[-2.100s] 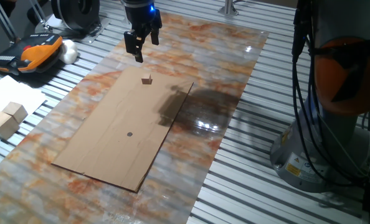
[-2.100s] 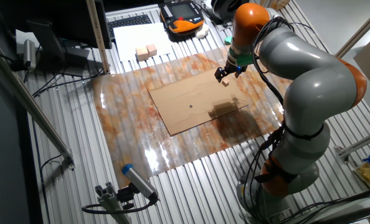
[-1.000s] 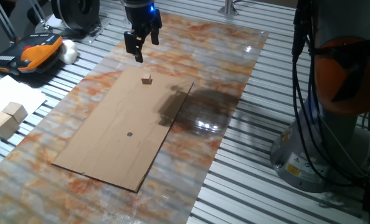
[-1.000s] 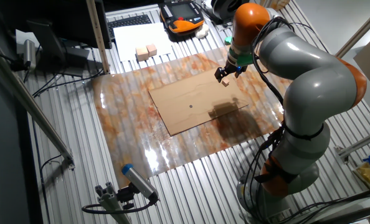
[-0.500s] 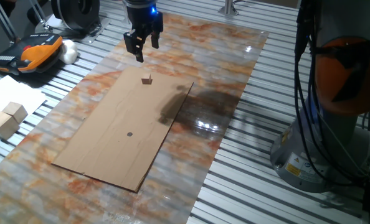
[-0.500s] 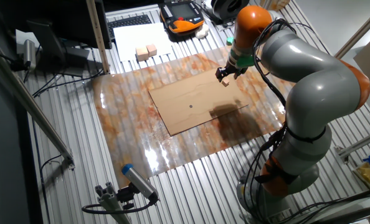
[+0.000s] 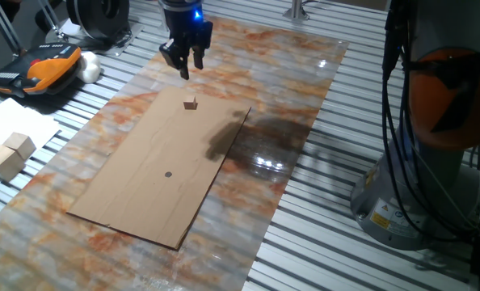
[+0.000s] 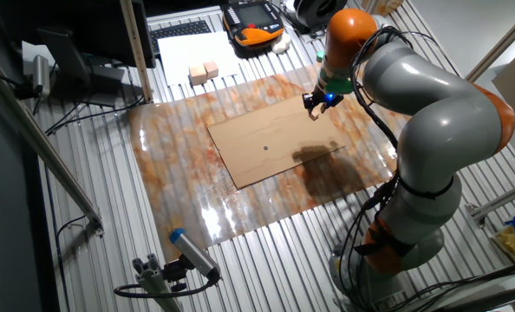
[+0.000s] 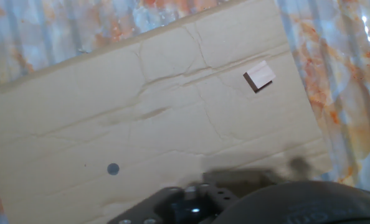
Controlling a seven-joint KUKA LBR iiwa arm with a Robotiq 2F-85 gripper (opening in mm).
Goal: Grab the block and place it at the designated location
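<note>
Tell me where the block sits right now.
The block sits on the cardboard sheet near its far edge, below the gripper, apart from the dot mark.

You saw a thick grey arm (image 8: 431, 95) with orange joint bands, black cables alongside, and a black end effector (image 7: 183, 61) lit blue.

One tiny block (image 7: 191, 103), one dot mark (image 7: 167, 173), one cardboard sheet (image 7: 143, 194), two pale blocks (image 7: 8, 154).

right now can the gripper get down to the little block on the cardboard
Probably yes. The gripper hangs above the block, which sits alone on the cardboard with nothing over or beside it. The dot mark lies well away. Whether the fingers are spread enough is unclear.
</note>
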